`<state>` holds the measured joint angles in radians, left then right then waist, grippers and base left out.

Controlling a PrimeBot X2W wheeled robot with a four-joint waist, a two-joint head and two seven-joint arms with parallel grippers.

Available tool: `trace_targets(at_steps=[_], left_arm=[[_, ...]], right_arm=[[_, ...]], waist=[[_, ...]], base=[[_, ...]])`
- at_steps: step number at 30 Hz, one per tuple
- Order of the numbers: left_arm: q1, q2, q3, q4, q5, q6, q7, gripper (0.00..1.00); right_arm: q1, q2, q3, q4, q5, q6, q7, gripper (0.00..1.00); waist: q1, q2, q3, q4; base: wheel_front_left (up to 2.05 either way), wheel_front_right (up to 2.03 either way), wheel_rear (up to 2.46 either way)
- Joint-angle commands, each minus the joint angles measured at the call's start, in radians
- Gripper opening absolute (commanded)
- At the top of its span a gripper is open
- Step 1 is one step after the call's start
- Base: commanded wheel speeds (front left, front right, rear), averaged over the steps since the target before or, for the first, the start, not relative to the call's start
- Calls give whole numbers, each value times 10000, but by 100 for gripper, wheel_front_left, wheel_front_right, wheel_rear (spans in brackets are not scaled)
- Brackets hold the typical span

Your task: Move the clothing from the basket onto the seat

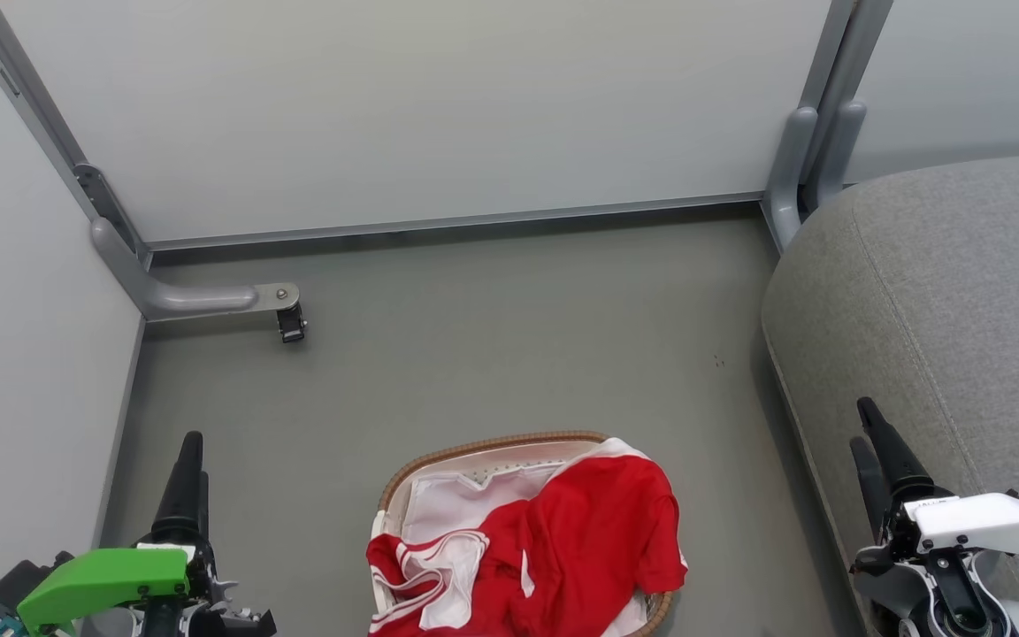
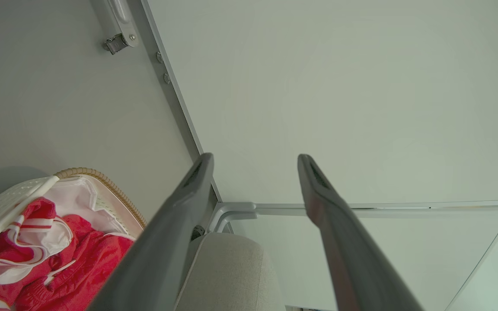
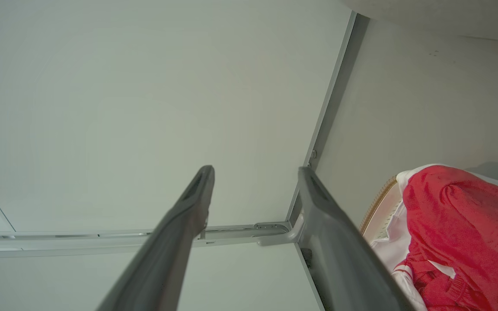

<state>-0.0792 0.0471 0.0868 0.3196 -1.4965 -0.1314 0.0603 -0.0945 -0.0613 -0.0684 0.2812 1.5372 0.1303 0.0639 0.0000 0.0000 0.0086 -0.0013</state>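
Note:
The basket [image 1: 492, 441], white with a brown woven rim, stands on the floor at the bottom centre of the head view. Red and white clothing [image 1: 563, 548] is heaped in it and hangs over its right rim. The grey seat [image 1: 943, 292] rises at the right. My left gripper [image 1: 195, 456] hovers open to the left of the basket, and my right gripper [image 1: 863, 429] is open over the seat's front edge. In the left wrist view the open gripper [image 2: 255, 157] points past the clothing [image 2: 59, 259], the basket [image 2: 102, 181] and the seat [image 2: 227, 268]. The right wrist view has the open gripper [image 3: 255, 169], with the clothing [image 3: 456, 216] at the right.
Pale partition walls close the space behind and to the left. A grey metal foot with a small black caster [image 1: 290, 323] sticks out over the floor [image 1: 474, 336] at the left. Another partition post [image 1: 815, 150] stands behind the seat.

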Motion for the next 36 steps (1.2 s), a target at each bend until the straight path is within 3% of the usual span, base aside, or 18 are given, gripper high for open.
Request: trace_targets(at_steps=[1, 16, 36], left_arm=[[-388, 135, 7, -122, 493, 1, -103, 100], [-531, 134, -75, 112, 4125, 30, -747, 100], [-370, 353, -701, 388, 7424, 134, -1456, 100]], right_arm=[[-345, -161, 47, -100, -340, 2, -130, 100], [-649, -341, 483, 189, -3247, 3, -776, 100], [-786, -664, 1335, 638, -6469, 4, -1484, 100]], waist=[[0, 0, 15, -4], [0, 0, 134, -22], [0, 0, 203, -82]], base=[[0, 0, 0], [0, 0, 0], [0, 0, 0]])
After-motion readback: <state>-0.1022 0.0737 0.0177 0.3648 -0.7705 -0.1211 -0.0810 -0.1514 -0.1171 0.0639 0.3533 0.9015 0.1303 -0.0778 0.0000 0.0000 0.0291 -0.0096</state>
